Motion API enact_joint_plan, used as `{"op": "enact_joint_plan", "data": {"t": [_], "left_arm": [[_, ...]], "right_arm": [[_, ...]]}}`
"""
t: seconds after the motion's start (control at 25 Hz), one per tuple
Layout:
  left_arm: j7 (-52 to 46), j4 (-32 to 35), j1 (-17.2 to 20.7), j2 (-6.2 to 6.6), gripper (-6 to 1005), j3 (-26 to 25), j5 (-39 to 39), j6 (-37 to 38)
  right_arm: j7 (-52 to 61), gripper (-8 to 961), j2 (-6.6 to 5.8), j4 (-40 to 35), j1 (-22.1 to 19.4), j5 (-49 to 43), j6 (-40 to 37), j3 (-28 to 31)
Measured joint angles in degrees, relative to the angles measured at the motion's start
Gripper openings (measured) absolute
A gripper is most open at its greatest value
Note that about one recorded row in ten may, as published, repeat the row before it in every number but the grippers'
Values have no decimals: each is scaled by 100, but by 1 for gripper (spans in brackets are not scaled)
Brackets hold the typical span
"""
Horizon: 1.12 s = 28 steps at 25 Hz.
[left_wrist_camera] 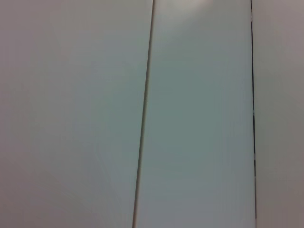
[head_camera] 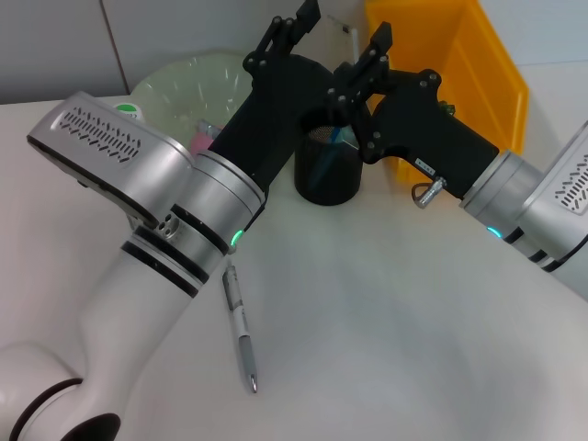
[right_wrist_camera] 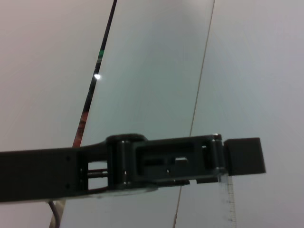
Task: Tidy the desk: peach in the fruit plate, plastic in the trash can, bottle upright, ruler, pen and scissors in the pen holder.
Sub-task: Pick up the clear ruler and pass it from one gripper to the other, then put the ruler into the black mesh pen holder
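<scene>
1. Ruler (head_camera: 344, 28): a clear strip is showing high above the pen holder (head_camera: 326, 179), between the left gripper's spread fingers. In the right wrist view its printed scale (right_wrist_camera: 230, 199) is hanging just beside a black finger tip.
2. The right gripper (head_camera: 372, 50) is reaching in from the right, over the holder's far rim. It is clenching the ruler.
3. The left gripper (head_camera: 292, 23) is pointing up and away, its fingers standing spread and released on either side of the ruler, grasping nothing.
4. Room is running tight at the back. The holder is standing between the green fruit plate (head_camera: 179, 87) on its left and the yellow bin (head_camera: 478, 83) on its right, and both forearms are crossing above it.
5. The pen (head_camera: 241, 326) is lying flat on the white table (head_camera: 395, 303), well apart from the holder and just beside the left forearm.
6. The near and right parts of the table are offering open space.
7. The left wrist camera is facing only pale wall panels (left_wrist_camera: 199, 118) with thin vertical seams.
</scene>
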Motion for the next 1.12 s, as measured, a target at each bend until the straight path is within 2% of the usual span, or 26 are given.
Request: {"op": "enact_joint_plan", "data": {"t": [0.16, 0.2, 0.28, 0.64, 0.8, 0.96, 1.12], "left_arm": [[-123, -6, 87, 0, 790, 2, 43, 172], [-399, -39, 267, 16, 796, -21, 313, 405], [-574, -57, 400, 38, 808, -87, 564, 529], [-2490, -222, 1527, 293, 807, -1697, 4070, 823], [-3349, -332, 1626, 401, 807, -2203, 5431, 778], [-4507, -836, 1491, 447, 807, -2822, 6449, 918], [-5261, -1040, 1454, 578, 807, -3449, 7603, 1083]], "right_arm": [[3, 10, -4, -19, -37, 11, -36, 72], [4, 10, -15, -38, -69, 15, -95, 250], [6, 11, -20, -49, -86, 15, -139, 319], [488, 12, -36, -483, -161, 26, -481, 592], [763, 12, -47, -573, 37, 30, -332, 678], [1042, 13, -47, -595, 183, 35, -87, 684], [1225, 13, -38, -569, 408, 49, 359, 660]]}}
